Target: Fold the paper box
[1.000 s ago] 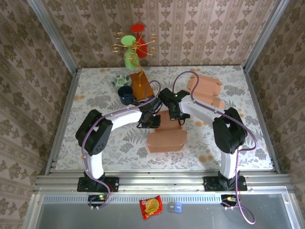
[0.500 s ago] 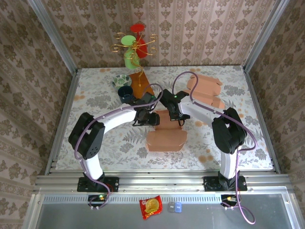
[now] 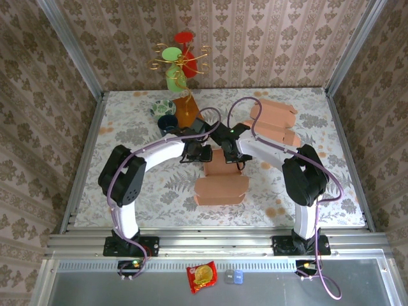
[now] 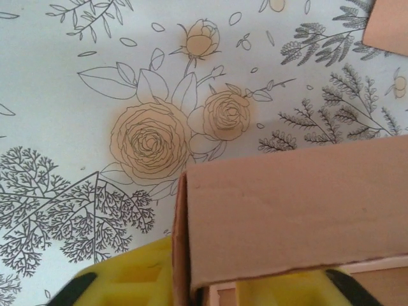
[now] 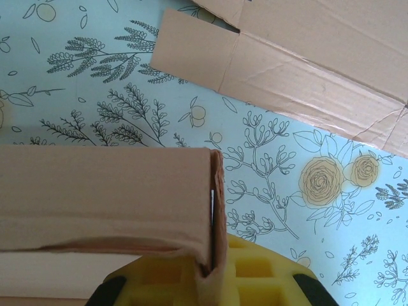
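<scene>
A paper box (image 3: pixel 222 182) sits at the centre of the floral-patterned desk (image 3: pixel 140 206), its back walls raised and a long flap lying flat toward the bottom of the frame. The left end effector (image 3: pixel 201 153) meets the box's left wall, which stands between its yellow fingers (image 4: pixel 127 287); how tightly they press cannot be told. The right end effector (image 5: pixel 210 280) is narrowed onto the box's right wall, yellow pads touching either side of the cardboard edge. Flat cardboard blanks (image 3: pixel 274 121) lie on the desk to the upper right, apart from the box. A dark cup (image 3: pixel 168 125) stands to the upper left.
</scene>
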Controlling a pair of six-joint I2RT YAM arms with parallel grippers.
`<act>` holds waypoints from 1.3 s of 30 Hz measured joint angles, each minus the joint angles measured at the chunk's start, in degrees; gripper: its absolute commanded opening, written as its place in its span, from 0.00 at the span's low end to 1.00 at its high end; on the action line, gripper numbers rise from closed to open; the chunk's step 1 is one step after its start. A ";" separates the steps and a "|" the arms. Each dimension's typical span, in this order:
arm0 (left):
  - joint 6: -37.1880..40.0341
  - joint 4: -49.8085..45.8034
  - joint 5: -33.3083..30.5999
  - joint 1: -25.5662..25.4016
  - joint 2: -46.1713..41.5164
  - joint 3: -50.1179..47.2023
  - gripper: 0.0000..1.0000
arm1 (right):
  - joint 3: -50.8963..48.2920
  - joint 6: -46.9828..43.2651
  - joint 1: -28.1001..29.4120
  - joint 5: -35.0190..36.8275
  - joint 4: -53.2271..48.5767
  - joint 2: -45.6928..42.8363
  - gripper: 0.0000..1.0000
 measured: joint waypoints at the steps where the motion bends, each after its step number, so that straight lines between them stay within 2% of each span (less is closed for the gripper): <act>1: 0.24 -0.35 -0.35 -0.07 0.00 0.07 0.15 | 0.00 0.02 0.00 0.00 -0.04 0.00 0.00; 7: 0.96 -1.66 -3.30 -1.01 0.11 0.96 0.00 | 0.00 0.26 0.00 -0.02 -0.22 0.52 0.00; 21: 1.03 -6.43 -5.60 -1.25 3.43 6.10 0.00 | 0.00 1.70 -0.28 -1.75 -0.26 0.70 0.00; 24: 0.96 -7.45 -5.64 -1.25 4.22 7.21 0.06 | 0.00 2.05 -0.35 -1.95 -0.28 0.70 0.00; 29: 0.85 -8.15 -5.84 -1.25 4.74 8.00 0.06 | 0.00 2.64 -0.35 -2.01 -0.28 0.70 0.00; 32: 0.85 -8.15 -5.88 -1.27 4.94 8.11 0.13 | 0.00 2.78 -0.35 -2.08 -0.31 0.70 0.00; 36: 0.83 -7.82 -7.26 -1.31 5.77 8.15 0.16 | 0.00 2.80 -0.35 -2.84 -0.37 0.70 0.00; 38: 0.85 -7.61 -7.54 -1.38 5.99 8.15 0.15 | 0.00 2.80 -0.35 -3.08 -0.59 0.70 0.00; 39: 0.81 -7.52 -7.58 -1.38 6.03 8.15 0.11 | 0.00 2.80 -0.35 -3.19 -0.63 0.70 0.00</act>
